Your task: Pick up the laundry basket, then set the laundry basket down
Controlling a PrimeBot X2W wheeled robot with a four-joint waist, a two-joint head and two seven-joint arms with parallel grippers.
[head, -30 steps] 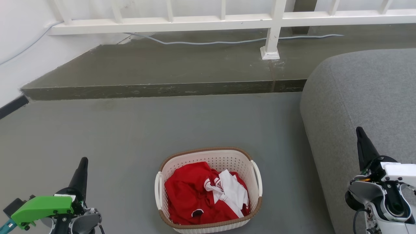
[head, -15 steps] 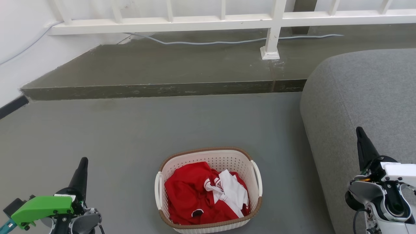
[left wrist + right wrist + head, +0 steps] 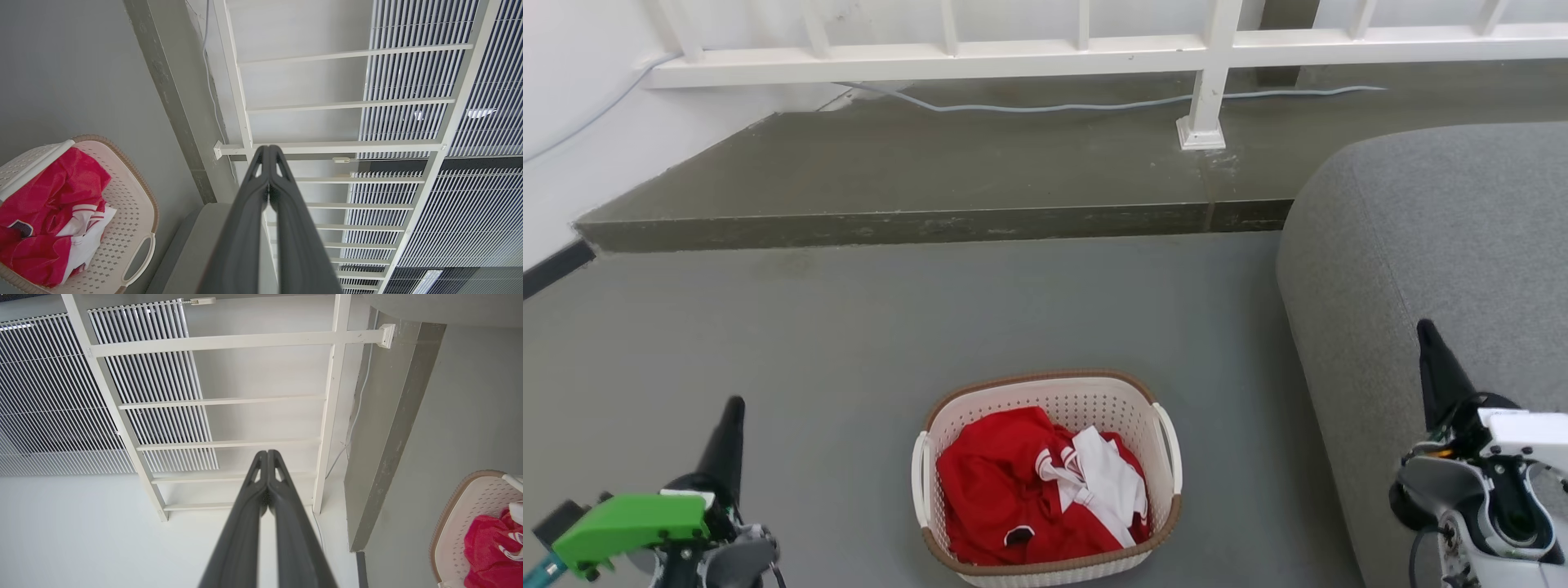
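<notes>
The laundry basket [image 3: 1078, 406] sits on the floor [image 3: 849, 327] at 6 o'clock. There is open room from 9 to 12, up to the step edge [image 3: 931, 220]. The sofa [image 3: 1421, 229] crowds 3 o'clock. My left gripper [image 3: 734, 402] and right gripper [image 3: 1423, 325] flank the basket well apart, both pinched closed and empty. The basket hasn't shifted, and my arms sit barely lower.

laundry basket [image 3: 1063, 403] floor hidden under clothes [image 3: 996, 490], near base seemingly cropped

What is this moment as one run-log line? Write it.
phase: before pickup | laundry basket: on floor, clothes inside | left tool: shut, apart from basket | right tool: shut, apart from basket
</notes>
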